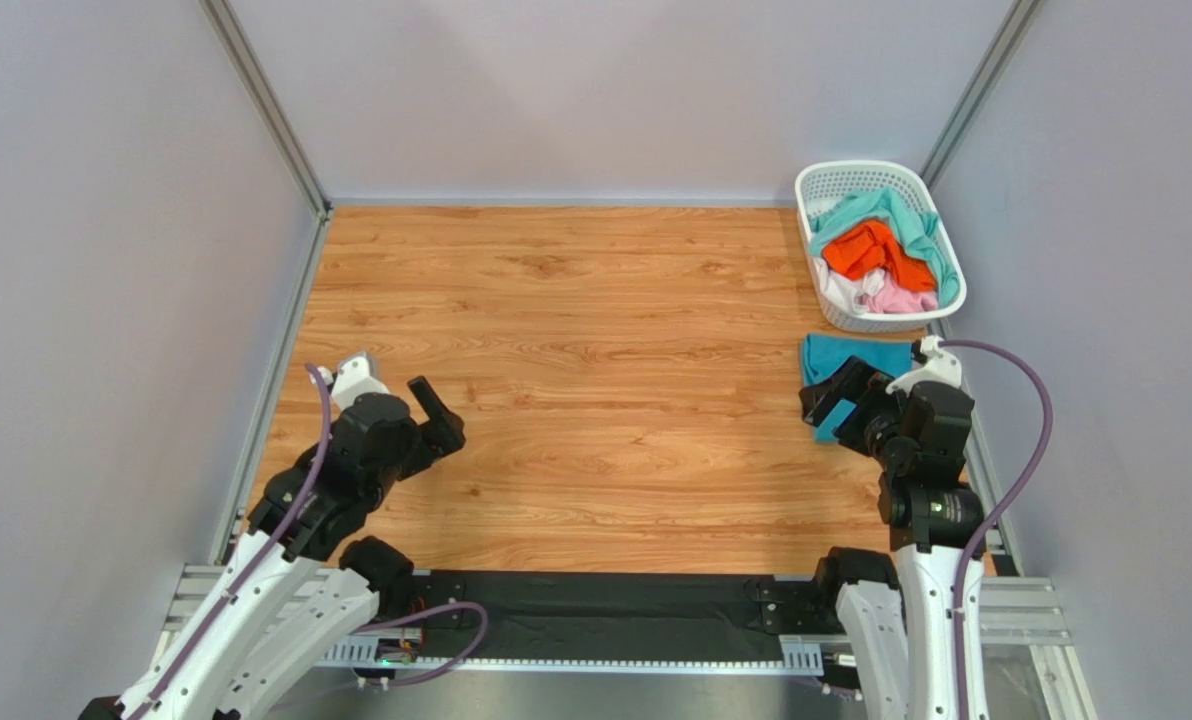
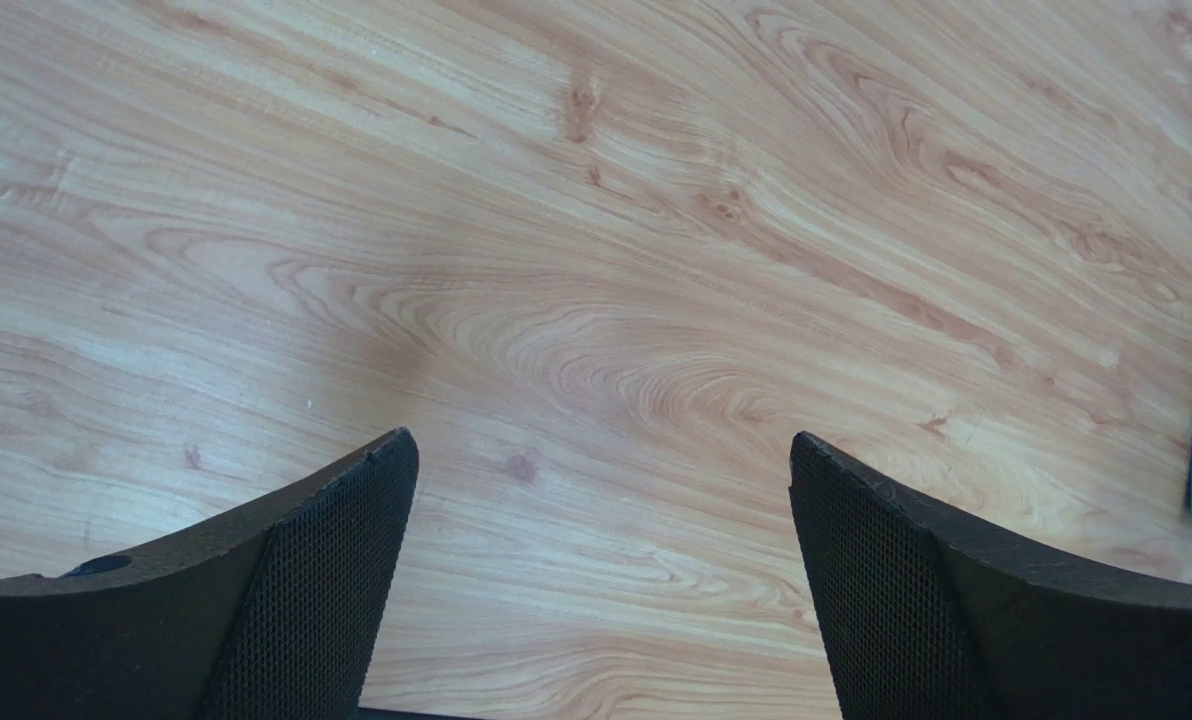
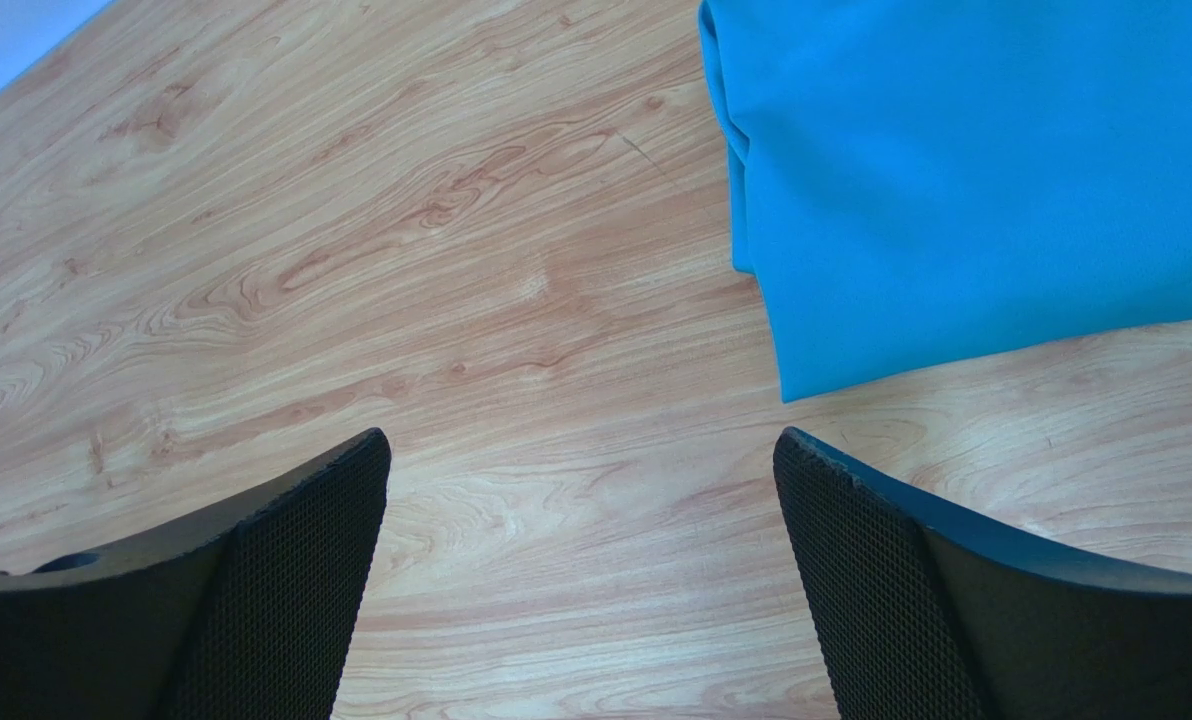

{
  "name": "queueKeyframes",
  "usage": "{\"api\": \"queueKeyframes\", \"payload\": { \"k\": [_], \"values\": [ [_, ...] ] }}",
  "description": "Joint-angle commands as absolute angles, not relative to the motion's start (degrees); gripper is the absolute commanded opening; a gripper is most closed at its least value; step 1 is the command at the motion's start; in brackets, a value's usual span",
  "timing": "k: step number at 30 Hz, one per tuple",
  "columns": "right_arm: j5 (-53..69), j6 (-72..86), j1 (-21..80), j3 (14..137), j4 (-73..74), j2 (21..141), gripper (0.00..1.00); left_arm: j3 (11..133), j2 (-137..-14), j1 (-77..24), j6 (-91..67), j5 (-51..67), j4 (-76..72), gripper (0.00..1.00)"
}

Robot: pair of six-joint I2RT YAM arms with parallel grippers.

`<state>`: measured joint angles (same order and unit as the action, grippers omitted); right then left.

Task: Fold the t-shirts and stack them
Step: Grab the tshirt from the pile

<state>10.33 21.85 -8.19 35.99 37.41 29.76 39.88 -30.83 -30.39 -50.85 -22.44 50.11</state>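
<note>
My right gripper (image 3: 580, 444) stands wide open and holds nothing; bare wood shows between the two black pads. It hovers well above the table (image 1: 587, 345), at the near right. My left gripper (image 2: 602, 438) is likewise spread wide and empty, over bare wood at the near left, well apart from any cloth.

Just beyond my right pads, to the far right, lies the teal t-shirt (image 3: 993, 180). It rests flat on the wood in what looks like a folded bundle, with a rolled edge on its left and a straight edge nearest me. Further off, in the far right corner, the white basket (image 1: 858, 170) holds a loose heap: a mint green tee (image 1: 906, 210), an orange tee (image 1: 862, 248), a pink tee (image 1: 900, 297) and a white tee (image 1: 832, 285).

Assessment: the cloth is light, limp and not fragile. It will sag and unfold if lifted by one point. I judge the near left corner the best hold, pads pressed to the wood to gather all layers.
</note>
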Motion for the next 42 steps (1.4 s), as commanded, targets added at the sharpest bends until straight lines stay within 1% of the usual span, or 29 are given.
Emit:
{"api": "queueKeyframes", "payload": {
  "k": [1,6,9,16,23,24,26,27,28,29,30,31,32,33,40,42],
  "values": [
    [10.5,22.3,-8.1,38.5,36.7,29.5,1.0,40.5,-29.6,-30.5,-50.1,-23.0,47.5,1.0],
    [12.4,22.2,-8.1,40.5,35.2,31.1,1.0,39.3,-29.4,-30.5,-47.2,-20.3,41.6,1.0],
    [11.8,23.3,-8.1,44.0,34.1,33.0,1.0,38.3,-30.5,-30.5,-45.1,-19.7,37.5,1.0],
    [9.7,25.2,-8.1,54.7,30.1,44.7,1.0,39.1,-34.4,-30.5,-40.2,-20.4,32.3,1.0],
    [0.8,21.9,-8.2,72.3,29.4,66.6,1.0,37.7,-36.0,-30.5,-38.9,-20.2,30.1,1.0],
    [-1.9,21.4,-8.2,75.1,29.9,72.5,1.0,37.5,-35.9,-30.4,-38.9,-20.2,30.0,1.0],
    [-2.5,19.3,-8.4,82.9,31.9,78.4,1.0,37.0,-35.9,-30.5,-38.9,-20.7,30.1,1.0],
    [-3.2,18.6,-8.5,85.6,32.6,83.5,1.0,36.8,-35.5,-30.4,-38.8,-20.9,30.1,1.0],
    [-3.6,18.0,-8.7,91.3,33.5,86.6,1.0,36.7,-35.5,-30.4,-38.8,-21.3,30.1,1.0],
    [-4.0,16.6,-8.7,94.1,35.3,89.3,1.0,36.6,-35.3,-30.4,-38.8,-21.4,30.0,1.0],
    [-4.7,16.3,-8.9,96.8,36.3,94.6,1.0,36.5,-35.4,-30.4,-38.8,-21.5,30.1,1.0],
    [-4.8,16.2,-9.2,102.2,37.5,97.1,1.0,36.3,-35.4,-30.4,-38.9,-21.7,30.0,1.0],
    [-4.6,16.2,-9.5,104.3,38.6,99.3,1.0,36.2,-35.5,-30.4,-38.9,-21.7,29.9,1.0],
    [-4.1,16.3,-9.8,106.6,38.8,104.0,1.0,36.2,-35.8,-30.4,-38.9,-21.7,29.9,1.0],
    [-4.3,17.5,-12.3,124.3,39.9,120.6,1.0,36.3,-36.7,-30.4,-38.9,-22.8,30.1,1.0],
    [-4.7,17.2,-12.5,126.8,39.7,123.6,1.0,36.3,-36.9,-30.4,-38.9,-22.8,30.1,1.0]
  ]
}}
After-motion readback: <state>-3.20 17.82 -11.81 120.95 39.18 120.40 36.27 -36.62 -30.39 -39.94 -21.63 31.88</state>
